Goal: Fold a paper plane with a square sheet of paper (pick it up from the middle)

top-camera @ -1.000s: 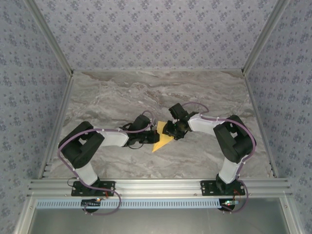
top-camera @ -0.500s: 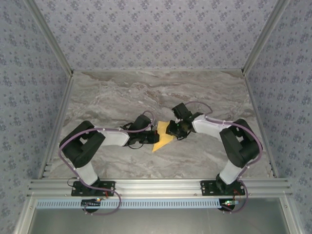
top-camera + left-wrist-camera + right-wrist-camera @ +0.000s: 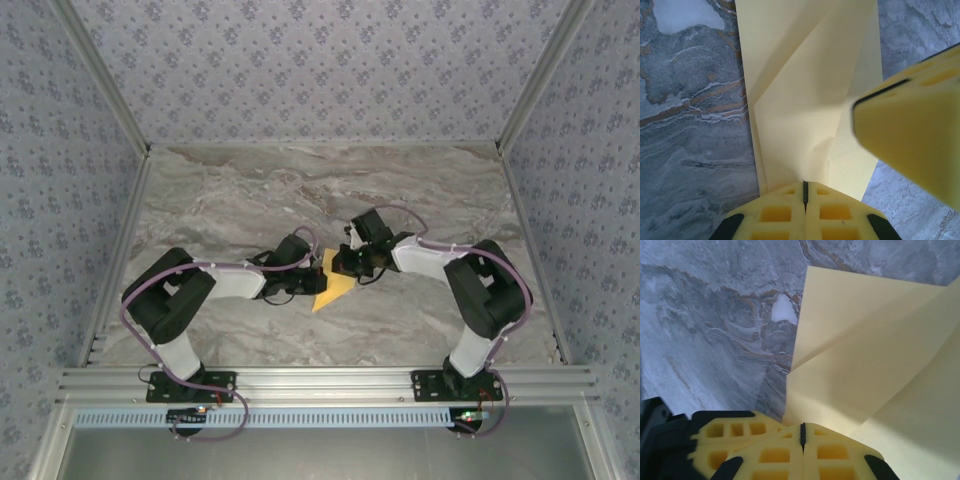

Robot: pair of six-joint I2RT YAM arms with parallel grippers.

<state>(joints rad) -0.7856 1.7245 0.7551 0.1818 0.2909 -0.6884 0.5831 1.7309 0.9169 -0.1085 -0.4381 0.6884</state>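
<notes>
Status, both arms in:

- Left arm (image 3: 230, 282): elbow folded out to the left, forearm low and reaching right toward mid-table. Right arm (image 3: 432, 256) mirrors it, with the elbow out right and the forearm reaching left.
- Left gripper (image 3: 312, 282) and right gripper (image 3: 350, 266) face each other, almost tip to tip, with the yellow sheet (image 3: 332, 292) between them.
- Left gripper is clenched. In the left wrist view its pads (image 3: 782, 214) meet with only a thin seam, and the sheet's crease runs straight into that seam, so we read it as pinching the sheet.
- Right gripper is also clenched. Its pads (image 3: 835, 456) meet at a seam with nothing between them, so we read that as shut empty above the sheet.
- Each wrist view catches a finger of the other gripper just beside its own. The right one (image 3: 912, 135) hangs over the sheet's right side; the left one (image 3: 720, 434) is blurred at lower left.
- The sheet is partly folded: diagonal flaps are visible, and from above one pointed corner aims at the near edge.
- We cannot tell whether the sheet lies flat on the table (image 3: 250, 190) or sits slightly lifted.
- Room to move: the pair sits roughly mid-table. The marble runs wide toward the back wall (image 3: 320, 70) and toward both sides.
- The near frame rail (image 3: 320, 380) is well apart from the sheet. The closest things to each gripper are the other gripper and the paper.
</notes>
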